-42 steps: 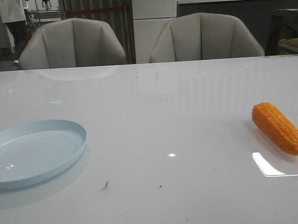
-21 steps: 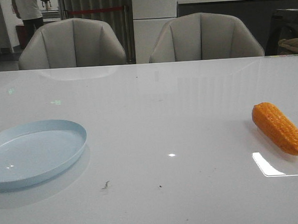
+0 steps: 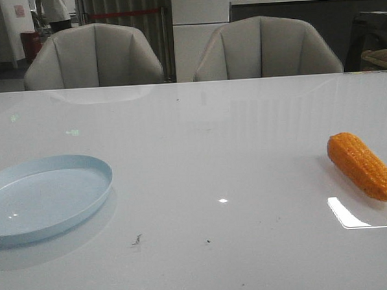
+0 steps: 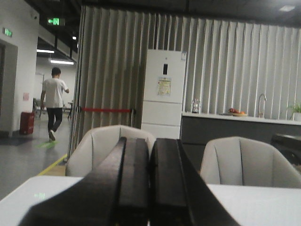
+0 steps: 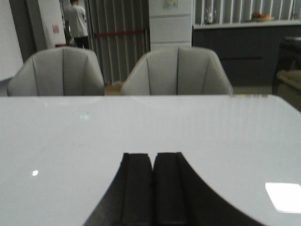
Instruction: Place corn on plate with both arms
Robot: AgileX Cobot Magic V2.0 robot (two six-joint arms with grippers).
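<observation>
The orange corn [image 3: 362, 165] lies on the white table at the right, its blunt tip toward the near right. The pale blue plate [image 3: 84, 165] sits at the left, bare, partly cut off by the frame edge. Neither arm shows in the front view. In the left wrist view my left gripper [image 4: 150, 141] is shut with nothing between its black fingers, pointing level over the table toward the chairs. In the right wrist view my right gripper [image 5: 153, 155] is shut and empty above the bare table. Corn and plate are out of both wrist views.
The glossy white table [image 3: 219, 137] spreads wide between plate and corn. Two grey chairs [image 3: 93, 56] [image 3: 266, 49] stand behind its far edge. A person walks far back at the left [image 4: 54, 101].
The corn, the plate and the view of the table have not moved. Only the person in the background has walked further along.
</observation>
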